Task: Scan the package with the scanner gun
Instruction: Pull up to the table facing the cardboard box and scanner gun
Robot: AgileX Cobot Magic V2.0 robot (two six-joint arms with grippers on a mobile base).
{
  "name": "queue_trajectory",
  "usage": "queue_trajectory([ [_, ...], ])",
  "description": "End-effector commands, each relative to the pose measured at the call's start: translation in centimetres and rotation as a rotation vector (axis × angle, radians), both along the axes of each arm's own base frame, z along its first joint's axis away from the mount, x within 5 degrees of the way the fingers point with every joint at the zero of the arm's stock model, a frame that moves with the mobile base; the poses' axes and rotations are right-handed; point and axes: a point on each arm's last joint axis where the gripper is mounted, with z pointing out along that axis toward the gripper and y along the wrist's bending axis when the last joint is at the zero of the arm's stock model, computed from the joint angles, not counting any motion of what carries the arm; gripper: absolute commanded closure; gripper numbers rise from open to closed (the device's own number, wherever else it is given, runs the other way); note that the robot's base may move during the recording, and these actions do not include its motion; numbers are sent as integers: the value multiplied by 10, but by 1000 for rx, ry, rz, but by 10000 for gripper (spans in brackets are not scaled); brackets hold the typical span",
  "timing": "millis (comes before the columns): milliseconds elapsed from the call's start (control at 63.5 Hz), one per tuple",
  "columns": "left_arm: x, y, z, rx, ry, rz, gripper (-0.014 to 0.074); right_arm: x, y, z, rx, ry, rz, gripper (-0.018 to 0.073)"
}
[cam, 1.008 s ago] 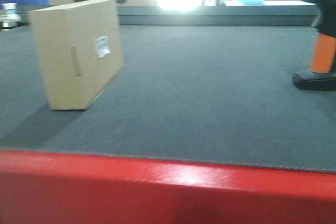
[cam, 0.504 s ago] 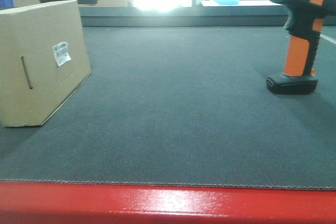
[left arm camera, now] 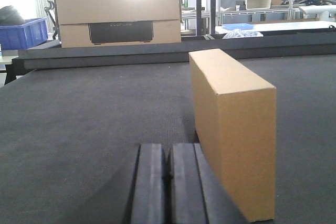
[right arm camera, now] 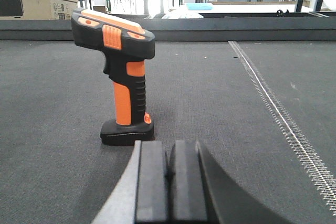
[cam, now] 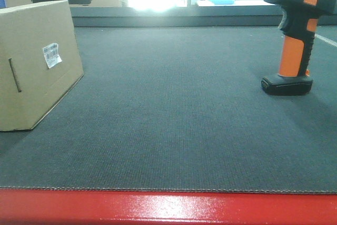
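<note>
Scanner (right arm camera: 127, 45) stands upright; likely light, rigid; take by handle (right arm camera: 122, 103); box (left arm camera: 233, 129) on edge, stiff, tippable; left gripper (left arm camera: 168, 156) and right gripper (right arm camera: 169, 153) fully closed, empty.

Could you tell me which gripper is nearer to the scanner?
Right. The right gripper sits just short of the scanner, facing it; the left gripper is beside the package, far from the scanner.
</note>
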Motion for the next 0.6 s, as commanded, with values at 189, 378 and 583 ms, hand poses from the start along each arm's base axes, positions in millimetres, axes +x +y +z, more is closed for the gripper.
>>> queue_trajectory([
  [189, -1, 0, 3, -11, -24, 1, 707, 0, 0, 2, -11, -18, 0, 713],
  [378, -1, 0, 3, -11, -24, 1, 707, 0, 0, 2, -11, -18, 0, 713],
  [583, -1, 0, 3, -11, -24, 1, 707, 0, 0, 4, -12, -38, -1, 713],
])
